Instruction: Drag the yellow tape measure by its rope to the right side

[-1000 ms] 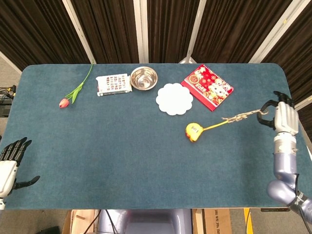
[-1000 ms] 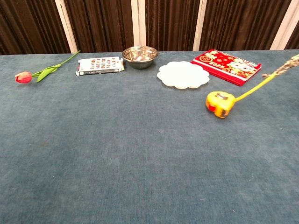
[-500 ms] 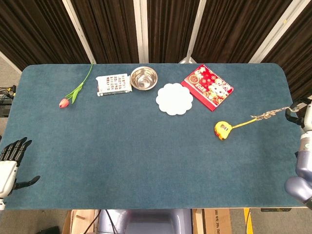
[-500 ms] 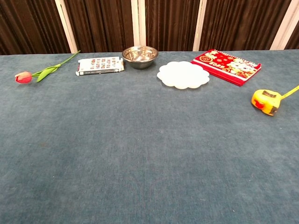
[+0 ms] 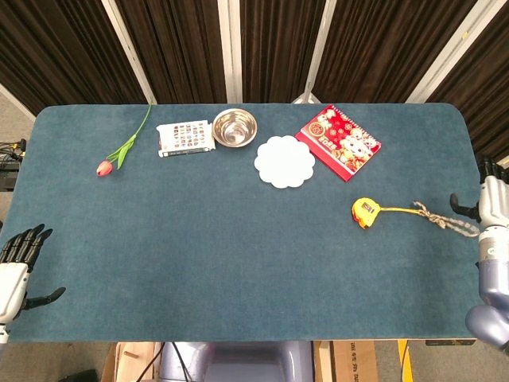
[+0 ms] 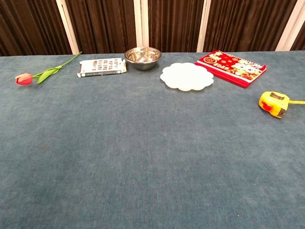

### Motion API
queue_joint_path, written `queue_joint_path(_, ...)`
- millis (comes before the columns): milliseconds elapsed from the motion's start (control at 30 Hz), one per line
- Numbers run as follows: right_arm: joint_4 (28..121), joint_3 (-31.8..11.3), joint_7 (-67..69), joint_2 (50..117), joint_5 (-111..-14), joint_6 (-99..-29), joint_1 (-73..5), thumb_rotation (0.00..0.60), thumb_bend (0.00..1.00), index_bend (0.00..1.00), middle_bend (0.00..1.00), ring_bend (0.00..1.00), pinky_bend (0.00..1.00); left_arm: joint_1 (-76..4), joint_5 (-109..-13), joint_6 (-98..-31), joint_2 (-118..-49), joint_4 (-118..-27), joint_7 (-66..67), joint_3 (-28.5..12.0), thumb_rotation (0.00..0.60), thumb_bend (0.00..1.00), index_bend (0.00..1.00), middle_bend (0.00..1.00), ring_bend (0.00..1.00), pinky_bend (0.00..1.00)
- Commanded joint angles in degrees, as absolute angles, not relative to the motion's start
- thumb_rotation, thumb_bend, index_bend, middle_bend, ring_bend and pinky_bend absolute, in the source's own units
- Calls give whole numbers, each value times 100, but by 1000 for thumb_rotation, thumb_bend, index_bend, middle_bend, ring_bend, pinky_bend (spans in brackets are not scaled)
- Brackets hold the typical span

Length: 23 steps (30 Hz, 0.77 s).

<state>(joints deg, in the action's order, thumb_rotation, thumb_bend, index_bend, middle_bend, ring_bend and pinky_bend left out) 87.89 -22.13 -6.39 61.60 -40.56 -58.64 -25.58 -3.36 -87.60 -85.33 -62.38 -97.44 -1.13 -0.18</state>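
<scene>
Dark curtains hang behind the long blue-green table (image 5: 238, 263). Half a second ago the braided tan rope (image 5: 447, 222) was pulled tight up toward the right hand (image 5: 491, 208); now it lies slack and wavy on the cloth, so the hand seems to have let go. Its fingers look spread apart, touching nothing. The small yellow tape measure (image 5: 364, 212) has almost stopped moving and sits on the right side, below the red printed book (image 5: 339, 142) (a good spot). I think the dragging is done. The left hand (image 5: 17, 259) waits off the near left corner, fingers apart, holding nothing.
</scene>
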Motion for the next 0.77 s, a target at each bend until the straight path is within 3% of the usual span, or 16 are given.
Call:
queue_joint_path(33,9280,-2099,-464,6058,-4534,-6214,-2356,600,387,0,0,0,0,-333,-8777,-8540,-6231,-9749,-112,-10,600,0,0,0,0,0)
queue_joint_path(300,10410,-1236,-39,5906,-6543,-7270,-1476,600,387,0,0,0,0,-306,-8900,-8602,-6194,-9740,-64,40,600,0,0,0,0,0)
queue_joint_path(533,10310,-187,15,6075,-8319,-8179,-695,600,355,0,0,0,0,-284,-8972,-8631,-6179,-9716,135,83,600,0,0,0,0,0)
queue_joint_path(767,9757,-65,115,6422,-8846,-8685,-454,600,355,0,0,0,0,-279,-8947,-8636,-6216,-9699,193,69,600,0,0,0,0,0)
